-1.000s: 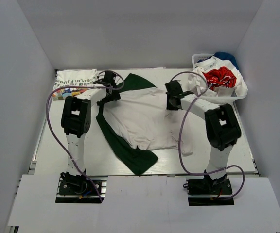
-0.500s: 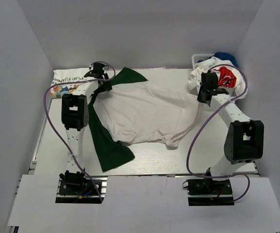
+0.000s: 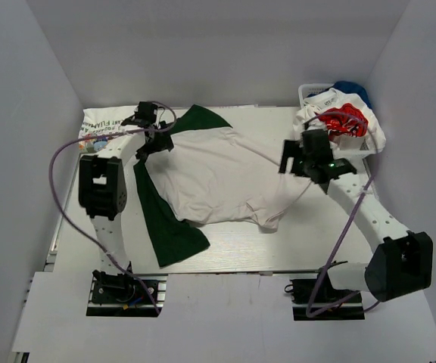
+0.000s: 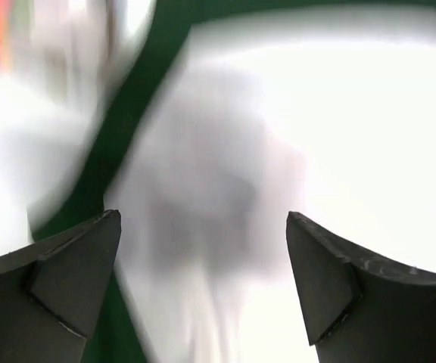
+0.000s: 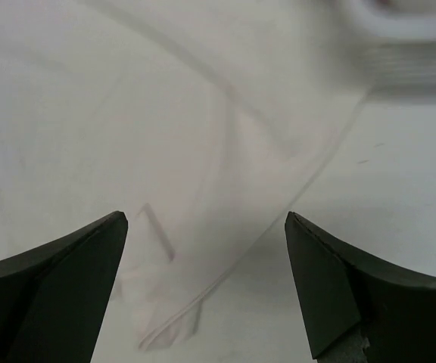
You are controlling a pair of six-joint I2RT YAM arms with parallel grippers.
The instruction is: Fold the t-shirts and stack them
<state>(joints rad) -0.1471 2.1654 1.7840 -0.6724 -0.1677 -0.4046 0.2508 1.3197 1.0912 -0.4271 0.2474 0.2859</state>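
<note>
Soft white tee (image 3: 218, 178) with dark green sleeves lies spread and wrinkled mid-table (image 3: 278, 242). Over its green shoulder seam the left claw (image 4: 203, 223) gapes wide and empty; that view is blurred. Over the hemmed right edge the right claw (image 5: 203, 223) is likewise spread and empty. A folded printed tee (image 3: 104, 125) sits far-left; crumpled tees (image 3: 343, 121) fill the basket (image 3: 306, 91).

Bright even light, soft shadows, motion-blurred left wrist view.
</note>
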